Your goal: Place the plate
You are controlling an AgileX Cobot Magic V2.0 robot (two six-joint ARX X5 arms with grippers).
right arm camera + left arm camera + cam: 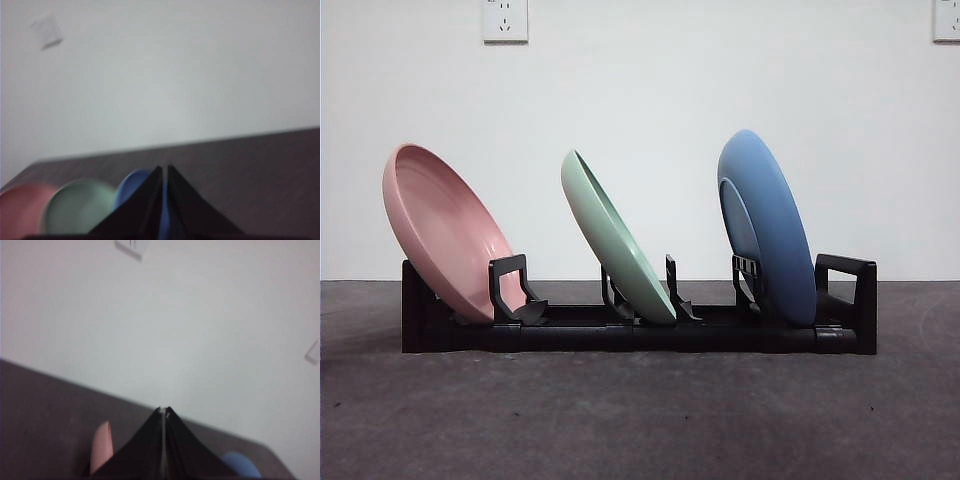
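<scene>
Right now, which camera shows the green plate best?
The front view: the green plate stands tilted in the black rack, sharp and edge-on. The right wrist view shows it blurred and partly cut off; the left wrist view doesn't show it.

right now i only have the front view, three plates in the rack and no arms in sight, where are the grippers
Observer: The left gripper is up above the table, jaws shut, holding nothing.
Operator: and the right one
Observer: The right gripper is also shut and empty, raised with the blue plate just beyond its tip.
Operator: anything left to pick up on the table
Observer: The wrist views show only the pink plate, green plate and the blue one, with bare dark table beside them.
</scene>
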